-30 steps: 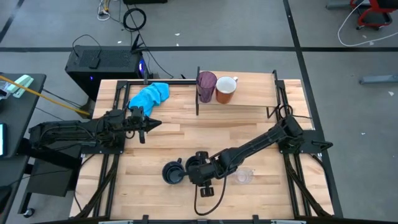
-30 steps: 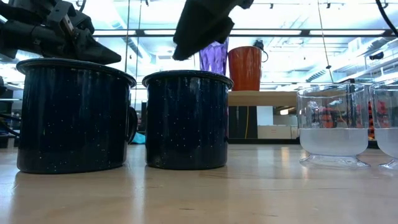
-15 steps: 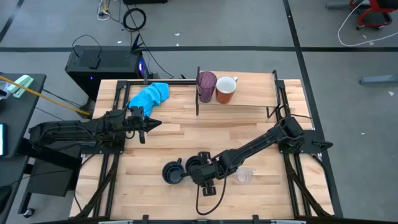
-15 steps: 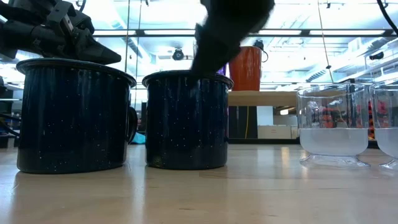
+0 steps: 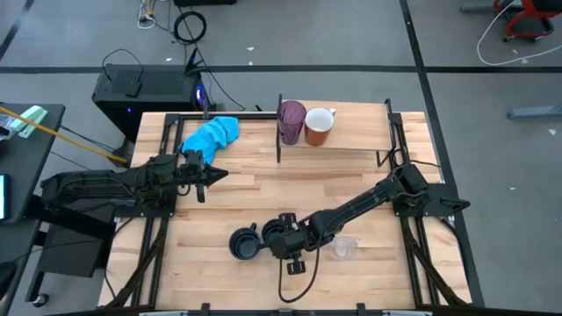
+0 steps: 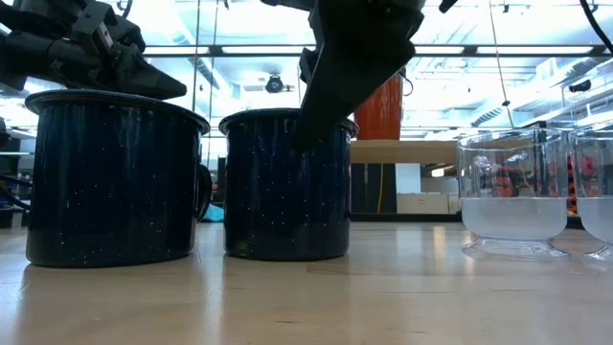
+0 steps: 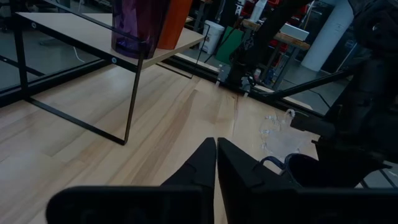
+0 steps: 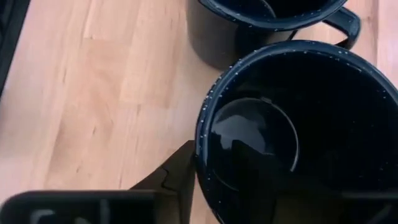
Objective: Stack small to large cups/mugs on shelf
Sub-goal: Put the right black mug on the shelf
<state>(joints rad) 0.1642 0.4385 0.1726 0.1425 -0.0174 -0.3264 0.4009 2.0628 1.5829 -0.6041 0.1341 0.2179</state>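
Grey floor surrounds the table (image 5: pixel 263 189), and you have bare wood across its middle between the two arms. Your right pincer (image 5: pixel 283 239) is low at the near side, astride the rim of a navy mug (image 6: pixel 285 187): one finger (image 8: pixel 177 171) shows outside the wall, the other is down inside, and the jaws are part open; you cannot tell whether they already pinch the rim. Just beside that pincer, on the side toward the left arm, stands the second navy mug (image 6: pixel 110 177), its handle turned toward the first mug; the two are close but apart. On the pincer's other side, near it, sit two clear cups (image 6: pixel 512 196), close to the table's near edge.

Far across the table from the right pincer, the shelf (image 5: pixel 347 140) stands at the back edge on thin black uprights. A purple tumbler (image 5: pixel 291 121) and an orange mug (image 5: pixel 318 125) are on it, side by side at the end nearer the left arm; the rest of the shelf top is bare.

Your left pincer (image 5: pixel 209 174) hangs clenched, holding nothing, over the table's left side, well apart from the mugs. Just behind it lies a blue cloth (image 5: pixel 211 134).
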